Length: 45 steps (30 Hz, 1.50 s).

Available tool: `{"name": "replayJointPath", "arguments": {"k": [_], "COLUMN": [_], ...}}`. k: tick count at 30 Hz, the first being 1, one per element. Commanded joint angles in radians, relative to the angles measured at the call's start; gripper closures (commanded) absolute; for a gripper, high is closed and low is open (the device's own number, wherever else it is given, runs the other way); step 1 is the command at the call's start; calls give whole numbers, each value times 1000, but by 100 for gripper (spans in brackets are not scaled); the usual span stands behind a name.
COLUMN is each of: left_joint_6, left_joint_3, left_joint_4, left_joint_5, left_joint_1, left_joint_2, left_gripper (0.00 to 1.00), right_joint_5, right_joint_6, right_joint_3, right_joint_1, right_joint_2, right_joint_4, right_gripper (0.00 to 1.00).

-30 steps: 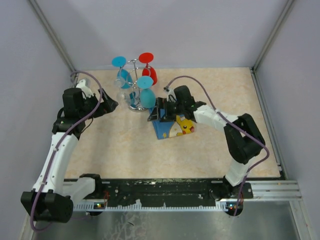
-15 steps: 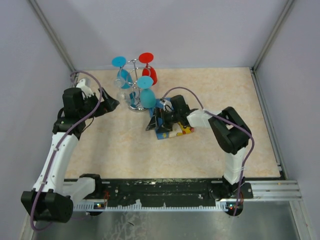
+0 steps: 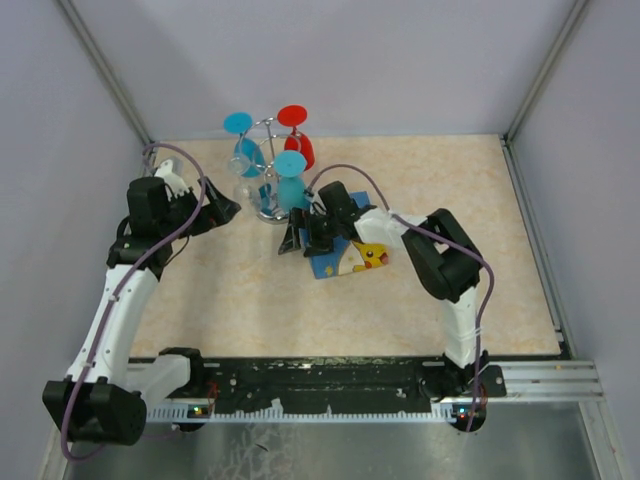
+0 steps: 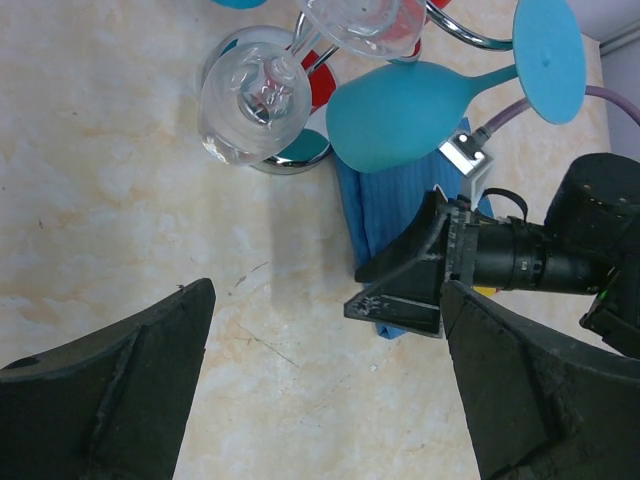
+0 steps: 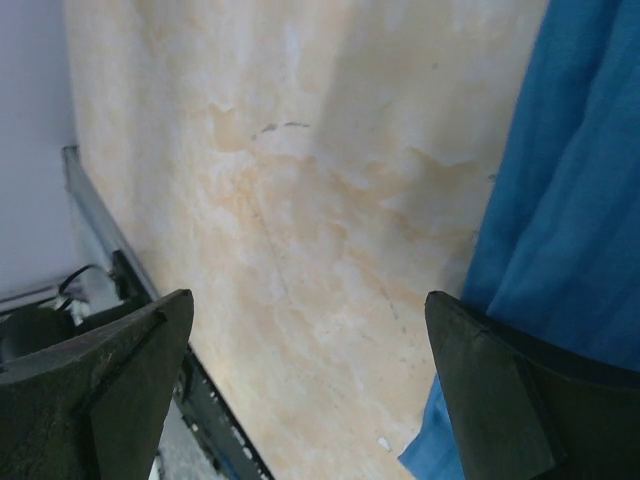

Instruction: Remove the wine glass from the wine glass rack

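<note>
The wine glass rack (image 3: 267,150) is a silver wire stand at the back of the table, and its round chrome base (image 4: 292,160) shows in the left wrist view. Wine glasses hang from it foot up: a teal one (image 3: 291,192) (image 4: 395,115) in front, a red one (image 3: 300,148), a blue one (image 3: 240,135) and a clear one (image 4: 255,95). My left gripper (image 3: 224,208) (image 4: 325,385) is open, left of the rack, with only table between its fingers. My right gripper (image 3: 295,242) (image 5: 305,395) is open too, low in front of the teal glass and touching nothing.
A blue cloth (image 3: 335,262) (image 4: 385,215) (image 5: 575,190) with a yellow cartoon print lies just right of the rack's base, under the right wrist. Grey walls with metal corner posts close in the table's back and sides. The black arm-mount rail (image 3: 330,380) runs along the near edge.
The right arm has moved slightly left and folded in, lowering its open gripper over the cloth's left edge, in front of the teal glass. The left arm has not moved.
</note>
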State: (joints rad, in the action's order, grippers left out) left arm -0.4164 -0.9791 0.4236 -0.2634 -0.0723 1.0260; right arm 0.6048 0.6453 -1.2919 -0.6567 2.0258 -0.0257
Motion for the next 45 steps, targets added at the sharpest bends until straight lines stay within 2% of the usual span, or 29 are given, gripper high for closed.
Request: {"name": "replayJointPath", "arguments": {"k": [1, 3, 10, 17, 19, 25, 28, 31, 34, 39, 45], "left_joint_6": [-3, 7, 14, 33, 37, 25, 20, 23, 27, 29, 25], "left_joint_3": [3, -17, -37, -31, -31, -21, -10, -13, -16, -23, -12], "left_joint_4": [-25, 0, 6, 13, 15, 1, -5, 3, 9, 15, 13], "left_joint_5": [-23, -10, -10, -29, -31, -29, -33, -32, -20, -16, -13], "left_joint_1": [-3, -3, -4, -3, -3, -3, -3, -3, -4, -3, -4], "left_joint_2": [-18, -24, -67, -38, -35, -39, -38, -37, -42, -41, -45], "left_gripper": [0, 0, 0, 0, 0, 0, 0, 0, 0, 0, 0], "right_joint_5": [-211, -315, -364, -462, -494, -293, -147, -111, -118, -42, -14], "right_joint_6": [-72, -83, -103, -163, -186, -205, -169, -140, -144, -154, -181], "right_joint_3": [-112, -90, 131, 173, 163, 132, 80, -43, -226, -561, -822], "right_joint_1": [-17, 20, 297, 552, 575, 478, 440, 433, 440, 441, 440], "right_joint_2": [43, 25, -135, -239, -269, -360, -329, -240, -97, 164, 372], "right_joint_4": [-219, -302, -341, -438, -456, -354, -253, -231, -310, -469, -635], "right_gripper": [1, 1, 1, 1, 1, 1, 1, 1, 1, 1, 1]}}
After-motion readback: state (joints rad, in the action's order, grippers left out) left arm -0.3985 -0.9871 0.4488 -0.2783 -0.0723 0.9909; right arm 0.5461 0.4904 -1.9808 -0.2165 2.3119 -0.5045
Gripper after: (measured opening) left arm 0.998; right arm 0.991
